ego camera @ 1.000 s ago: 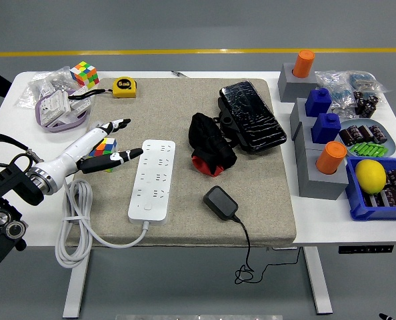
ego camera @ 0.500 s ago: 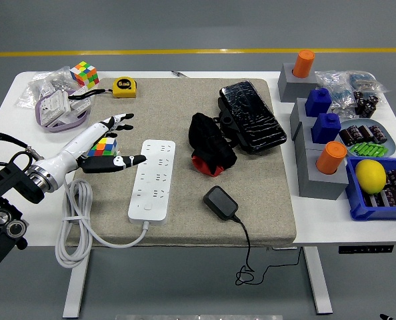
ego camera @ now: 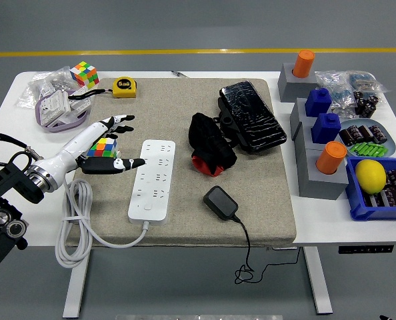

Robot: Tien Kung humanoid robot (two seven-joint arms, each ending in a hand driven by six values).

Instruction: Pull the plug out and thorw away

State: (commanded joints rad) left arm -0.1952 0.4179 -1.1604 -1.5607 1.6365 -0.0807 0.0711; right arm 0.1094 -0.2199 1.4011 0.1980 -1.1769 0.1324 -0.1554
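My left hand [ego camera: 105, 150] has stayed by the strip [ego camera: 153, 180] over the last second. A second ago its thumb tip just reached the strip's left edge near the upper corner; now it reaches that edge a little nearer the front, and the other fingers [ego camera: 120, 121] are fanned out to the left of the strip, over the small cube [ego camera: 104, 147] beside it. The fingers are spread and hold nothing. In the last half second the hand has barely moved, so I read it as settled.

The plug [ego camera: 220, 202] lies on the mat [ego camera: 185, 120] to the right of the strip's lower end, apart from it, its thin black cord [ego camera: 246, 240] running away from the strip and over the table edge. No socket on the strip is occupied, so the pull is done, as far as I can judge. The strip's own white cable [ego camera: 78, 220] coils left of it.

What remains is the throwing away: the plug sits untouched, and my free hand is on the far side of the strip from it. My right hand is out of view.
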